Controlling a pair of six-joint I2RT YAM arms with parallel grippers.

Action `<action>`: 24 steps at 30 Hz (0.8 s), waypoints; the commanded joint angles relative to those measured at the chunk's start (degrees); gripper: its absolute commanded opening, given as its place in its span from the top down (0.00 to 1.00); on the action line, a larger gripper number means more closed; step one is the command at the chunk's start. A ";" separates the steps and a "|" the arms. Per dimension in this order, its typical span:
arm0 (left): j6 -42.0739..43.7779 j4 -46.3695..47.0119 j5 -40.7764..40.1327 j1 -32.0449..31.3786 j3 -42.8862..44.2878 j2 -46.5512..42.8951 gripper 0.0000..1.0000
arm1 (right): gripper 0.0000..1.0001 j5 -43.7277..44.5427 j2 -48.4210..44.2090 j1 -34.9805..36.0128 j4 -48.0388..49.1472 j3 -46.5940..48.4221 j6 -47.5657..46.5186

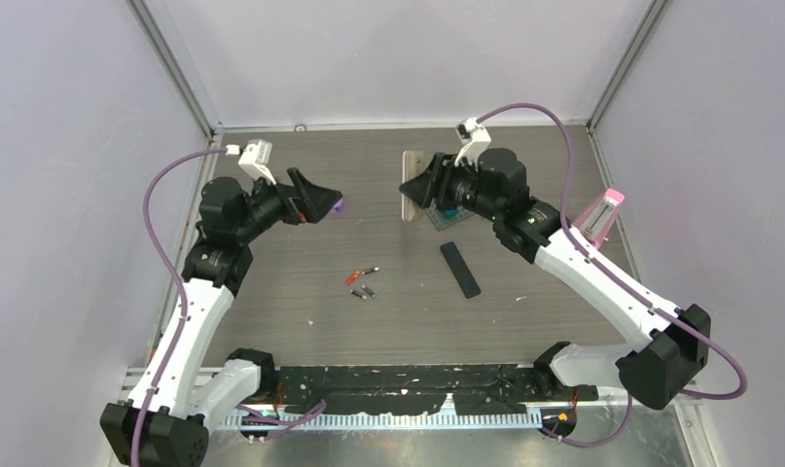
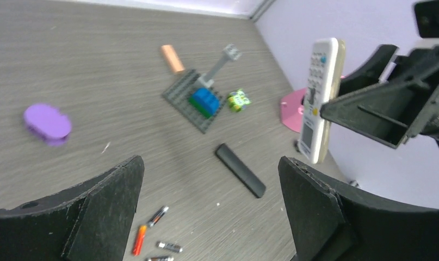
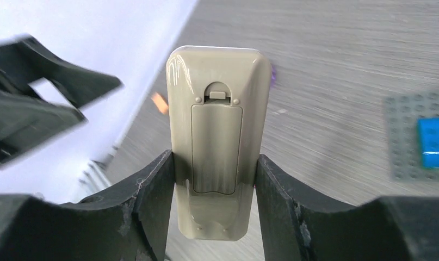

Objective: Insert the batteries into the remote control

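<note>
right pincer: the right gripper (image 3: 213, 163) is clamped on the lower sides of the beige glossy plastic remote control (image 3: 217, 109). The remote is held upright off the table, button face towards the left arm.
left pincer: the left gripper (image 1: 317, 198) is spread wide, nothing is held, and it is hung above the table.
batteries: the small thin cylindrical cells (image 1: 364, 282) are laid loose on the table between the arms, well apart from the remote. One is orange-red (image 2: 139, 240); the others are dark with silvery ends (image 2: 158, 216).
risk, slip: the smooth rounded shell is pinched by its edges only, so a twist or slide is likely if it is pushed by the other arm.
risk, hatch: the back hatch with its latch tab looks seated, so nothing can be loaded until it is removed.
risk, cells: they are tiny, round and clustered, so they may be rolled off, or two may be caught at once by the wide pads.
risk, clutter: the black flat oblong bar (image 1: 459, 269) and the purple oval pad (image 2: 47, 123) lie near and may be knocked.
materials: the grey matt wood-grain table (image 1: 301, 321); black wedge-shaped fingers (image 2: 108, 206) with rough-cut edges.
</note>
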 commanded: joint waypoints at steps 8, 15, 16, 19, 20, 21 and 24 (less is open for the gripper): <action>-2.57 23.17 -3.05 -16.65 2.00 2.23 0.05 | 0.83 7.18 -2.32 0.16 9.17 2.70 36.64; -0.40 28.63 -11.38 -25.58 1.77 5.89 0.06 | 0.83 12.60 -3.58 1.33 9.19 2.09 45.31; 0.22 28.70 -13.30 -26.58 1.99 6.38 0.07 | 0.82 13.00 -3.69 1.42 9.19 2.04 46.52; 1.88 27.66 -18.60 -28.88 3.15 7.76 0.10 | 0.82 13.04 -3.87 1.68 9.67 1.22 49.37; 1.91 27.40 -19.57 -29.25 3.50 8.17 0.13 | 0.82 12.81 -3.91 1.69 9.82 1.03 50.46; 1.77 27.28 -20.22 -29.63 3.88 8.64 0.16 | 0.82 12.51 -3.85 1.69 9.98 0.89 51.24; 0.51 27.17 -20.96 -29.91 4.77 10.04 0.29 | 0.81 12.14 -3.49 1.87 9.98 1.06 52.29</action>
